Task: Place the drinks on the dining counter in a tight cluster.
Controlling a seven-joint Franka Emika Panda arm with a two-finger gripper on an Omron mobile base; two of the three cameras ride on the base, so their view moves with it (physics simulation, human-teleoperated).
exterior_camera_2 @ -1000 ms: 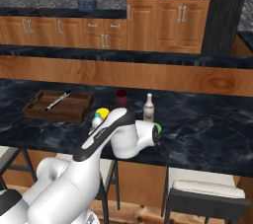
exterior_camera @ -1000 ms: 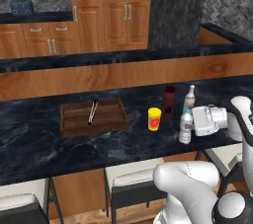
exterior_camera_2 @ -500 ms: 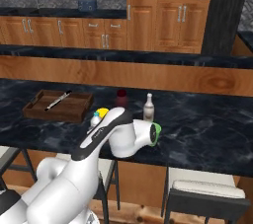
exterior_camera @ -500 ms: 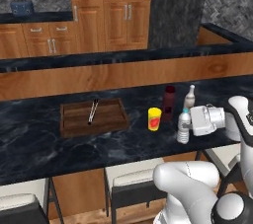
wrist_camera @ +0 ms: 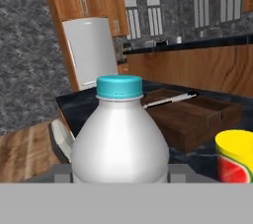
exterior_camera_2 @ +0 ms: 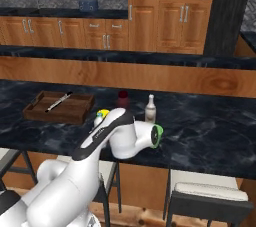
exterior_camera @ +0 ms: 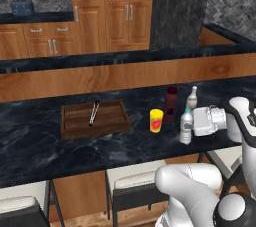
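- Our gripper [exterior_camera: 190,122] has its jaws closed around the clear bottle [exterior_camera: 185,127], standing on the dining counter [exterior_camera: 45,146].
- The maroon bottle [exterior_camera: 171,104] and tan bottle [exterior_camera: 192,99] stand just behind it.

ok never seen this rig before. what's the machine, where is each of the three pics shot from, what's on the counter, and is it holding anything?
It is a white robot arm with a two-finger gripper, on a base that can drive, in a rendered kitchen. Two pictures come from cameras on the base, behind the arm to its left and right. The third comes from a camera on the hand, looking along the gripper.

On the black marble dining counter stand a dark maroon bottle, a slim tan bottle with a white neck, a short clear bottle with a light-blue cap and a yellow can with a watermelon picture. To their left lies a wooden tray with a utensil in it.

The gripper is shut on the clear bottle, which stands close to the other two.
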